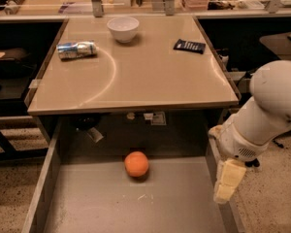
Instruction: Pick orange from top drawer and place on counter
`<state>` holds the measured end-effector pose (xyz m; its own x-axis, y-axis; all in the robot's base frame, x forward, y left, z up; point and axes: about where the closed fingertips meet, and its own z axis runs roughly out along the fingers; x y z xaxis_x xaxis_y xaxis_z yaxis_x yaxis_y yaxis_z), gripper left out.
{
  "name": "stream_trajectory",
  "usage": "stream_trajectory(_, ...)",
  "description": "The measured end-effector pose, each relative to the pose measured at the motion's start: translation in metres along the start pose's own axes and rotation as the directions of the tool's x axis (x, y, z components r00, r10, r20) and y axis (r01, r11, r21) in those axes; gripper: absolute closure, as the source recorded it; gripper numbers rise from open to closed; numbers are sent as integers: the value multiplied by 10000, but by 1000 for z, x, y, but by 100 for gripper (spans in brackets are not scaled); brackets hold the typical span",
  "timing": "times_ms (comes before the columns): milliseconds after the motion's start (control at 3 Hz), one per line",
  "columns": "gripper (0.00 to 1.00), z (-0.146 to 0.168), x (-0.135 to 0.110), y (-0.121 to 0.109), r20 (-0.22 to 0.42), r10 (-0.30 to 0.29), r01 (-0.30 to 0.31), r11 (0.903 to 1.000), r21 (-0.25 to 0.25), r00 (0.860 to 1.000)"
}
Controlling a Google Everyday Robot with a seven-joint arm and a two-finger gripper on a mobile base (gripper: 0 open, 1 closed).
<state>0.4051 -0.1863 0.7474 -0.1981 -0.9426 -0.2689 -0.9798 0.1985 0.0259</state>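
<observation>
The orange [136, 164] lies on the grey floor of the open top drawer [111, 203], near its back, just below the counter's front edge. The beige counter [150, 72] with its curved white line stretches above it. My gripper [226, 184] hangs at the end of the white arm [262, 115] over the drawer's right wall, to the right of the orange and well apart from it. It holds nothing that I can see.
On the counter stand a white bowl [123, 28] at the back, a can lying on its side [76, 49] at the left, and a dark flat packet [189, 46] at the right. Dark shelving and speckled floor flank the drawer.
</observation>
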Motion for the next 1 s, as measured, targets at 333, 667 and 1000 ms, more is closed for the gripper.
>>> stream_trajectory(333, 0, 8, 1, 1, 8, -14, 14, 9999, -132, 10000)
stream_trajectory(667, 0, 14, -3, 1, 382, -47, 52, 9999, -130, 9993)
stream_trajectory(1000, 0, 38, -23, 2, 1738, -207, 243, 9995, -187, 9846)
